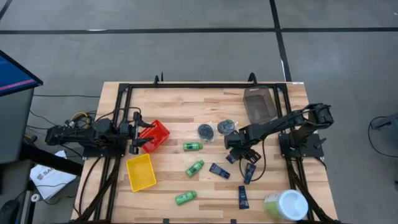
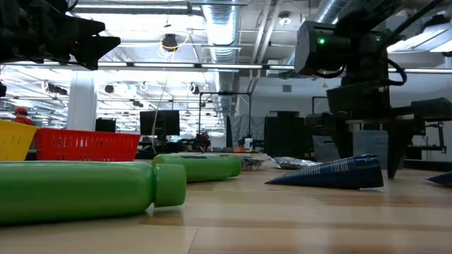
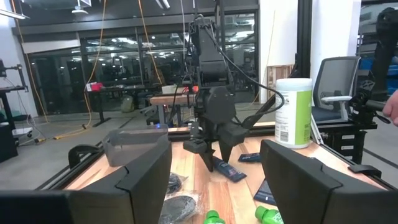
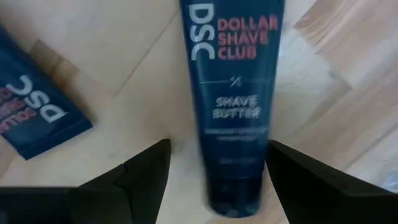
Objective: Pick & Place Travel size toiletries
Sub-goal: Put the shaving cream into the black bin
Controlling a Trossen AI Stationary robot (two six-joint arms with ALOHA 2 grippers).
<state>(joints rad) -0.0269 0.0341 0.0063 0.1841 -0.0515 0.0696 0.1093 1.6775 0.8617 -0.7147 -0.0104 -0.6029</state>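
Observation:
My right gripper (image 1: 236,151) is open, pointing down over a dark blue tube (image 4: 231,106) printed "Shave Butter". Its fingers stand on either side of the tube's lower end, close above the table. Three more blue tubes (image 1: 219,170) (image 1: 249,173) (image 1: 243,196) lie flat nearby. Three green bottles (image 1: 192,146) (image 1: 194,168) (image 1: 185,198) lie on their sides. Two dark grey discs (image 1: 205,130) (image 1: 226,126) lie flat on the table. My left gripper (image 1: 135,140) is open and empty beside the red bin (image 1: 155,135).
A yellow bin (image 1: 141,172) stands near the left front and a grey-brown bin (image 1: 258,104) at the back right. A pale green-and-white tub (image 1: 286,205) stands at the front right corner. A black frame (image 1: 186,86) runs around the table.

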